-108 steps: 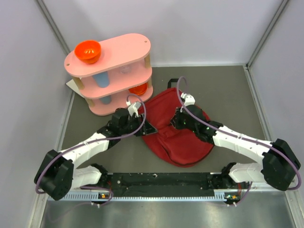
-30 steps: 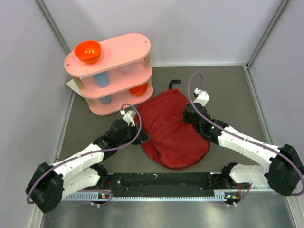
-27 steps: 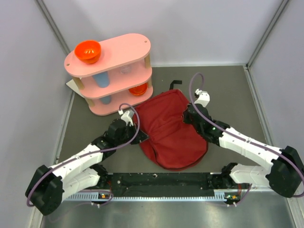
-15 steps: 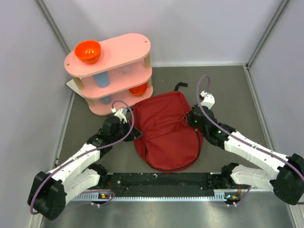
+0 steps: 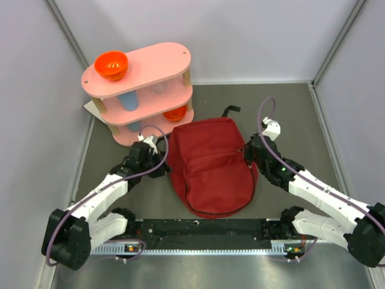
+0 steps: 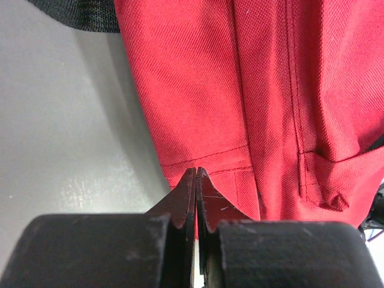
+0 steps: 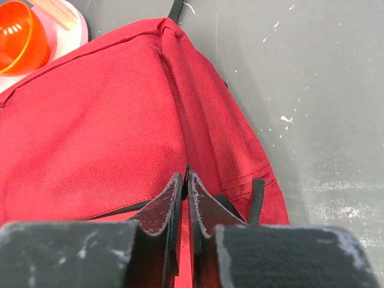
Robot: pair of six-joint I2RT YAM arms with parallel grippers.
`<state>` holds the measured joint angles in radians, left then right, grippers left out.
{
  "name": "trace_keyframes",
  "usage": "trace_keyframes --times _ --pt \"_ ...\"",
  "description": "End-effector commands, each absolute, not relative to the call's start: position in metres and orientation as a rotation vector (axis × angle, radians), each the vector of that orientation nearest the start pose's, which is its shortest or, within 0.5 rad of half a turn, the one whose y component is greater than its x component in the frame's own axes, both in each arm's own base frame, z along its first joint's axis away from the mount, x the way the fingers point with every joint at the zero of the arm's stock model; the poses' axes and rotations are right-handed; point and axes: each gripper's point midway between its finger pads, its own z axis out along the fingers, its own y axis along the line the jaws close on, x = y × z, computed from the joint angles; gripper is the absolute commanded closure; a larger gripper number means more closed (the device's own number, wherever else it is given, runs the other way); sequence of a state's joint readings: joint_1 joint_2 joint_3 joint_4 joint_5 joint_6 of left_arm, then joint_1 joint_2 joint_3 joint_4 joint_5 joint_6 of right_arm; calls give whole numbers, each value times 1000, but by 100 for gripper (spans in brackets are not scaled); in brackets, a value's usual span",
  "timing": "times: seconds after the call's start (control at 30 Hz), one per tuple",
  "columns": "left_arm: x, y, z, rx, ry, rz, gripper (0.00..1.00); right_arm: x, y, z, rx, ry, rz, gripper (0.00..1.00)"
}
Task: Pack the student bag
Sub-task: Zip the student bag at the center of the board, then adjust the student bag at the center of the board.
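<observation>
**Tugged square and pinned at both sides**

Dragged the student bag [image 5: 210,171] left and straightened it since the earlier views; now lying flat on the counter [image 5: 289,114] just in front of the pink shelf [image 5: 141,90], front pocket up; expect soft, limp cloth, probably light, prone to bunch and slide instead of lifting stiffly; take hold at a seam, hem or strap; reaching low with the left hand [image 6: 196,180], closed on the bag's left hem; opposite, with the right hand [image 7: 186,180], pinched shut on the side seam.
</observation>
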<state>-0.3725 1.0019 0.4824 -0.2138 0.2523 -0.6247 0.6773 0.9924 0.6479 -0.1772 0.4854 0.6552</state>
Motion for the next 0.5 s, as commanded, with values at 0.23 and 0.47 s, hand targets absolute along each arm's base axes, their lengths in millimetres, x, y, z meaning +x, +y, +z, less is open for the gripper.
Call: trace_keyframes --times 0.23,0.47 --pt "259 -170 140 -55 2274 -786 57 291 132 167 375 1994 381 20" --pt "256 -177 118 -100 2275 -852 41 292 168 130 297 2202 716 19"
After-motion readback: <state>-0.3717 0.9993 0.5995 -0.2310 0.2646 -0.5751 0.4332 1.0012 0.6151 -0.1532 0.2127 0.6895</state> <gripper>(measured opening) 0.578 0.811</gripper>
